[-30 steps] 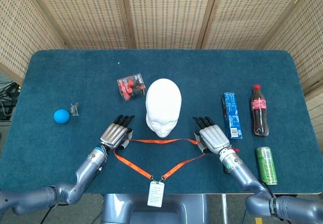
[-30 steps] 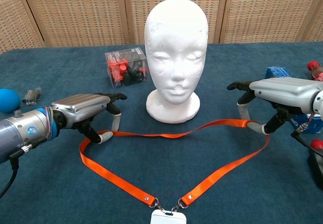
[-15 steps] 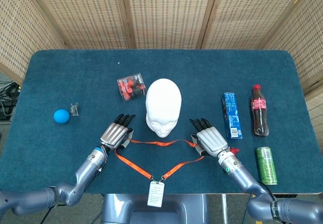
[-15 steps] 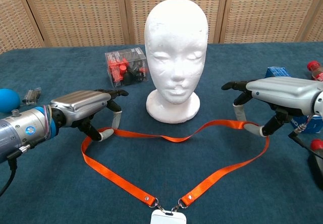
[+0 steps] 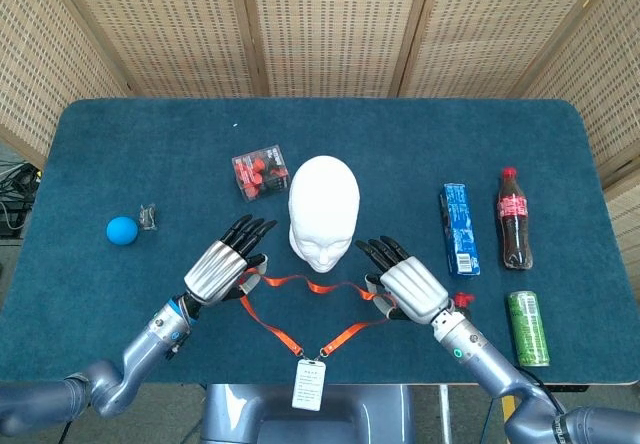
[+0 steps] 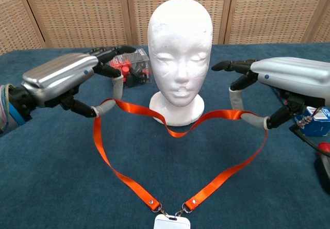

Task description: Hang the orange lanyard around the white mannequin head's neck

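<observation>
While the clear plastic box (image 5: 260, 172) sits at about ten o'clock from the white mannequin head (image 5: 324, 211), its contents show only as red and black pieces, too small to identify. The head stands upright near the middle of the blue table (image 5: 400, 144), face toward the robot.

Left hand (image 5: 222, 264): raised off the table at eight o'clock from the head, fingers (image 6: 116, 50) extended forward, thumb hooked under the orange lanyard (image 6: 175, 131), which it holds. Right hand (image 5: 405, 279): raised at four o'clock from the head, fingers likewise extended, the strap pinched at its thumb. The strap runs between the two hands, sagging in front of the head's base, not around the neck. Both sides slope down to a metal clip and a white badge (image 5: 309, 384) at the table's near edge, at six o'clock from the head. Printing on the badge is too small to read.

At three o'clock from the head lie a blue carton (image 5: 459, 229), a cola bottle (image 5: 513, 219) with a red label and a green can (image 5: 528, 327); no lettering legible. At nine o'clock, a blue ball (image 5: 122, 230) with a small dark item (image 5: 149, 218) just beside it.
</observation>
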You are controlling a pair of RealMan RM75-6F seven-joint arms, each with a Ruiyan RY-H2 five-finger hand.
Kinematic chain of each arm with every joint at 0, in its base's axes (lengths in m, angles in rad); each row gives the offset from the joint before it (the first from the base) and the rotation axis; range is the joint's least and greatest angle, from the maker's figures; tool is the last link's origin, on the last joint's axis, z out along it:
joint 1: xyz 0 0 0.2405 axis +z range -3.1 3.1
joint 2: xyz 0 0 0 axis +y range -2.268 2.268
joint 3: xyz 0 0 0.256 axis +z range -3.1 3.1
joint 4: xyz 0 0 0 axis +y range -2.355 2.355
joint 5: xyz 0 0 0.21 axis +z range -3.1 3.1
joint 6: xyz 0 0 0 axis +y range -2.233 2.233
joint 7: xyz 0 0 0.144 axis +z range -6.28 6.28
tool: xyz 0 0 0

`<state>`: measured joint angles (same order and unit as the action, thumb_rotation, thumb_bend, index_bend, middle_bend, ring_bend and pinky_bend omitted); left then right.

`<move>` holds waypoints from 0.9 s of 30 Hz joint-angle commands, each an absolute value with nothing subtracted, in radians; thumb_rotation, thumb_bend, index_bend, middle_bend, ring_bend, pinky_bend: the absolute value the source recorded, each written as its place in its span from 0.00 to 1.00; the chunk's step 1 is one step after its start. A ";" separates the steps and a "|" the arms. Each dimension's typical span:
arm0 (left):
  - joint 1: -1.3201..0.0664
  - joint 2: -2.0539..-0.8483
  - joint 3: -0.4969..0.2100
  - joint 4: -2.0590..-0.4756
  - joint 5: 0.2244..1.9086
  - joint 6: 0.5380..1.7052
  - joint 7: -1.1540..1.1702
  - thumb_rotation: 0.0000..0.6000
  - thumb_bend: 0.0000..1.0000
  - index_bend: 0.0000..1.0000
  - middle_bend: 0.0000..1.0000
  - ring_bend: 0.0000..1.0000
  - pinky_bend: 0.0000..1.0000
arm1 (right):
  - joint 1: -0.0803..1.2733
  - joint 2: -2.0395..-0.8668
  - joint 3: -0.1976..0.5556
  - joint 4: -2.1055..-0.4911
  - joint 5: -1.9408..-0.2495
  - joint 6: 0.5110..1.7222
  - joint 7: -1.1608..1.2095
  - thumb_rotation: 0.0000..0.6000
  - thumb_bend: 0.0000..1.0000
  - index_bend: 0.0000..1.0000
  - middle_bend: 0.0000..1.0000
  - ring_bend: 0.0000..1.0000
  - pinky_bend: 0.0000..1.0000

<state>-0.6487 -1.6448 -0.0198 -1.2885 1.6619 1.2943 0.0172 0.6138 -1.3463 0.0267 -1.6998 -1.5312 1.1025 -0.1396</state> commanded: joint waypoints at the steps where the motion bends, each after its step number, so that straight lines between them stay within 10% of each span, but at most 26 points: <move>1: -0.639 -1.605 -0.030 -1.311 1.706 1.372 -0.037 1.00 0.45 0.68 0.00 0.00 0.00 | 0.604 -1.318 0.038 -1.743 -1.564 1.140 -0.101 1.00 0.72 0.72 0.00 0.00 0.00; 27: -0.690 -1.376 -0.279 -1.631 1.523 1.341 -0.033 1.00 0.45 0.69 0.00 0.00 0.00 | 0.645 -1.137 0.344 -2.047 -1.332 1.202 0.086 1.00 0.72 0.72 0.03 0.00 0.00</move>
